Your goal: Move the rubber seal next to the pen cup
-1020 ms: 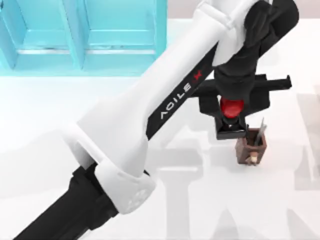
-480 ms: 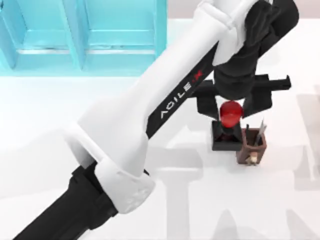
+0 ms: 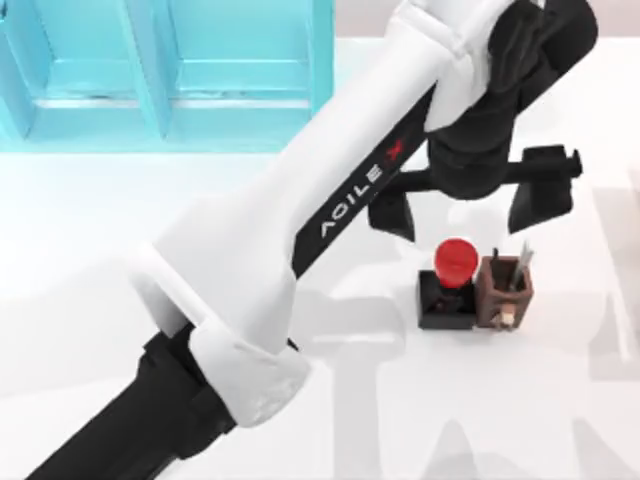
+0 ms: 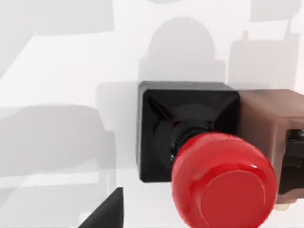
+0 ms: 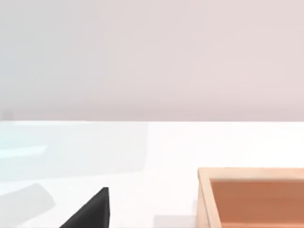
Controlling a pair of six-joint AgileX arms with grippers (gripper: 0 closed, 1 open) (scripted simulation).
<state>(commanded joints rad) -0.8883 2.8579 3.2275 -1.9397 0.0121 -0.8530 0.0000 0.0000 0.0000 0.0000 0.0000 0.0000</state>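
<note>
— White table [image 3: 120, 250], with a teal rack [image 3: 170, 70] at its far left: where is the seal [image 3: 450, 285] seen?

— It is stood upright on the table, base touching the cup's [image 3: 505, 290] left side, red knob up.

— And the left gripper [image 3: 470, 205]?

— It is held just above the seal, fingers spread wide, nothing gripped.

— The right gripper?

— A dark fingertip [image 5: 90, 211] is seen beside a wooden box [image 5: 251, 197]; its jaw state cannot be told.

Glossy red knob on the matt black rubber seal [image 3: 448, 288]; brown wooden pen cup [image 3: 504, 290].
</note>
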